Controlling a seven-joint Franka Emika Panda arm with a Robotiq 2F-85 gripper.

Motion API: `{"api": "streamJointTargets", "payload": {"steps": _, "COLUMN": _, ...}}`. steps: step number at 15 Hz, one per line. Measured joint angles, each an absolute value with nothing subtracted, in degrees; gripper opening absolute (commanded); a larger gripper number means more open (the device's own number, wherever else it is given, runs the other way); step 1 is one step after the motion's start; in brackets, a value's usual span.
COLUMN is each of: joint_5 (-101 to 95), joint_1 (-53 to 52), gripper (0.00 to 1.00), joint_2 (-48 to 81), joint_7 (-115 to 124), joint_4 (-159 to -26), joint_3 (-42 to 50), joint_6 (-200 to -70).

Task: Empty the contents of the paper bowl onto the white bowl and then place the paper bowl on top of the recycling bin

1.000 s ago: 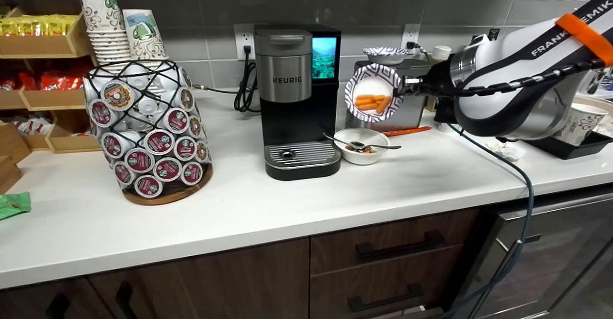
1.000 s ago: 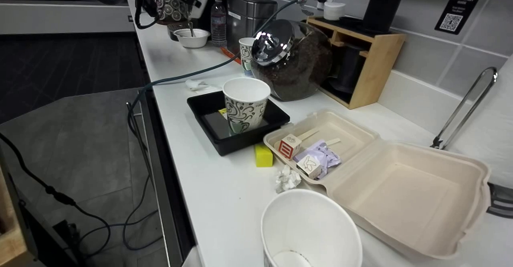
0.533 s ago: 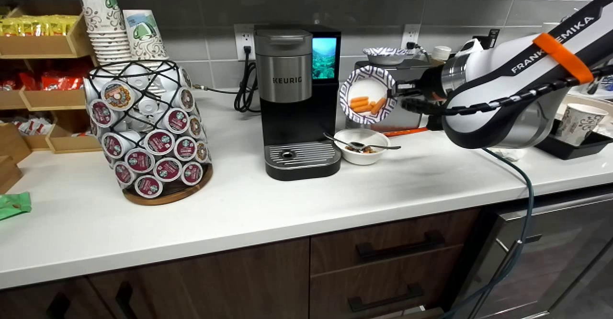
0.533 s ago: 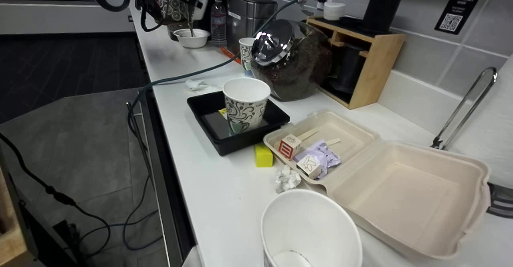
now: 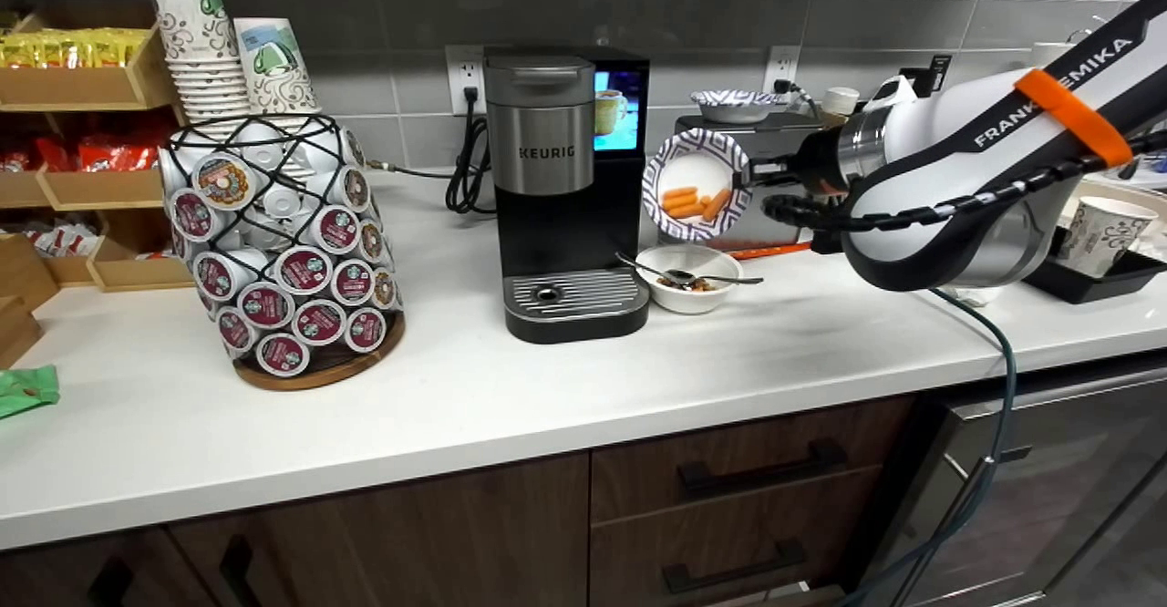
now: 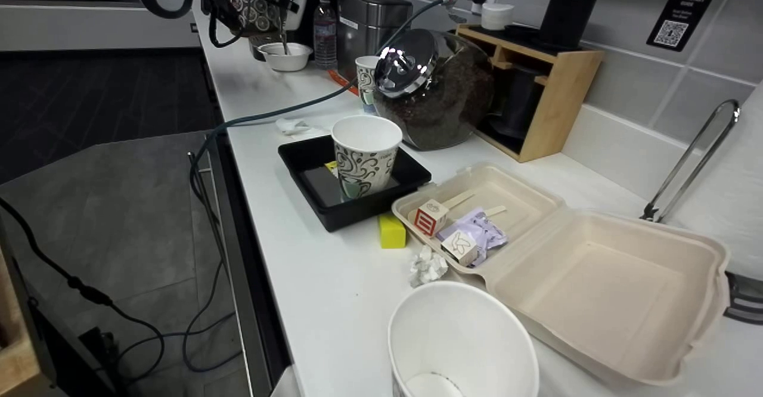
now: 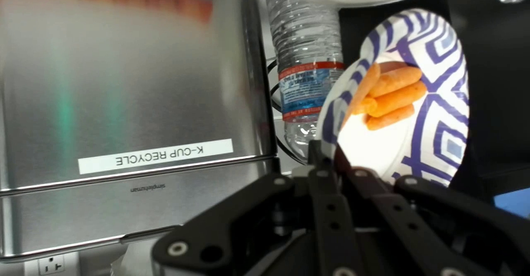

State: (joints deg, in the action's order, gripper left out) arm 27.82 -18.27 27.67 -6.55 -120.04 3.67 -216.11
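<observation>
Wrist view: the Robotiq gripper (image 7: 333, 162) pinches the paper bowl (image 7: 439, 102) by its buckled rim, baby carrots (image 7: 397, 98) inside. In an exterior view the paper bowl, gripped at its three o'clock edge and mouth toward the viewer, hangs at twelve o'clock from the white bowl (image 5: 689, 303); round, it has no long axis. Emptying seems in hand; next, tip the mouth down so the baby carrots slide out.
</observation>
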Motion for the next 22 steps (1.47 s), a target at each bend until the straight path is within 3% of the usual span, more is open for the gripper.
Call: {"api": "streamJointTargets", "payload": {"steps": 22, "joint_5": 21.0, "joint_1": -16.6, "gripper": 0.01, "joint_2": 33.3, "joint_7": -13.4, "joint_4": -120.7, "joint_3": 2.1, "joint_6": -239.5}}
